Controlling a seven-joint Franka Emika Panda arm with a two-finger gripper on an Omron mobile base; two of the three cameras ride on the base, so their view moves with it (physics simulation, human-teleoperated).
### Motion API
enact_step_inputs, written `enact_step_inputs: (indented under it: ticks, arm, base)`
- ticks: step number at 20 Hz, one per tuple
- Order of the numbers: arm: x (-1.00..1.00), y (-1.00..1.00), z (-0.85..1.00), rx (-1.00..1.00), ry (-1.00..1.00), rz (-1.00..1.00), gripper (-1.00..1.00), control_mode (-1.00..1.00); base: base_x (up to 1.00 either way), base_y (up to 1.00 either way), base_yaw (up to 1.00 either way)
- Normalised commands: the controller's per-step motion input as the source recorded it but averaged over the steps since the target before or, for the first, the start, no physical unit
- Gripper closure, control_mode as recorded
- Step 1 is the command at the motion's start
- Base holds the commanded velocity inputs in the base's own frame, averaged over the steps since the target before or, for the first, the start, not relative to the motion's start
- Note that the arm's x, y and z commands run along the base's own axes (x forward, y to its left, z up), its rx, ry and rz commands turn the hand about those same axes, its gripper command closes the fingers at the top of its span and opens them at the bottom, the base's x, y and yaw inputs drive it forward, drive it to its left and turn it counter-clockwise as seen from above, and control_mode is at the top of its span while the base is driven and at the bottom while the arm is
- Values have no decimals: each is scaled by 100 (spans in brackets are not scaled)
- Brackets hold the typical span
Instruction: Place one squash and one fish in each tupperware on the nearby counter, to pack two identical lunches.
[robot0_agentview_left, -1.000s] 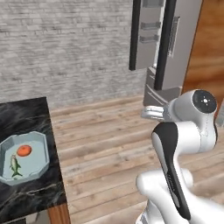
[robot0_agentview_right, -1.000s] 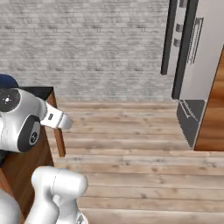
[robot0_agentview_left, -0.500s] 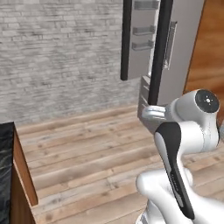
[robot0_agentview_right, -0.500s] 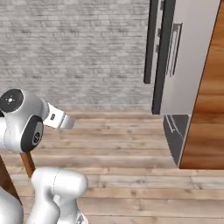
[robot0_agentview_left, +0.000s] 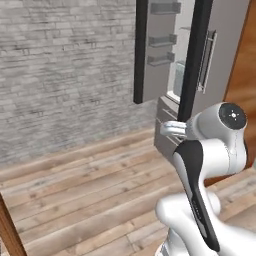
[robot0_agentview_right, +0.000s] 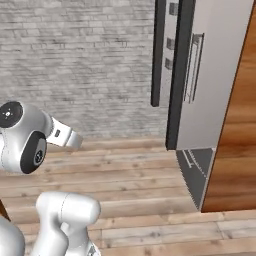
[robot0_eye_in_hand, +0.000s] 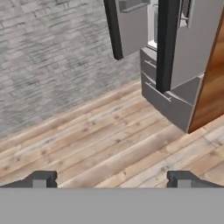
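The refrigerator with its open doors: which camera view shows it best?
The hand view shows the refrigerator best: open doors, interior and lower drawers together. The left base view has its door shelves, but the arm hides the drawers. The right base view sees mostly a door face and handle.

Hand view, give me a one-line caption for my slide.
Open, empty tool looks across a wooden floor toward a grey fridge with its doors ajar, beside a grey brick wall.

Base has swung right: the whole scene slid leftward in the right base view. Worktop with its tray has left the left base frame. Open fridge (robot0_agentview_left: 190, 75) now upper right centre there, larger, doors (robot0_agentview_right: 172, 65) facing the camera.
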Motion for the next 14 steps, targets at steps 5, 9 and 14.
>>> enact_step_inputs:
  ticks: [5, 9, 14]
  arm:
    - [0, 0, 0, 0, 0, 0, -100, 100]
    - [0, 0, 0, 0, 0, 0, -100, 100]
    - [0, 0, 0, 0, 0, 0, -100, 100]
  base:
    - [87, 1, -26]
    - [87, 0, -27]
    - [80, 0, -28]
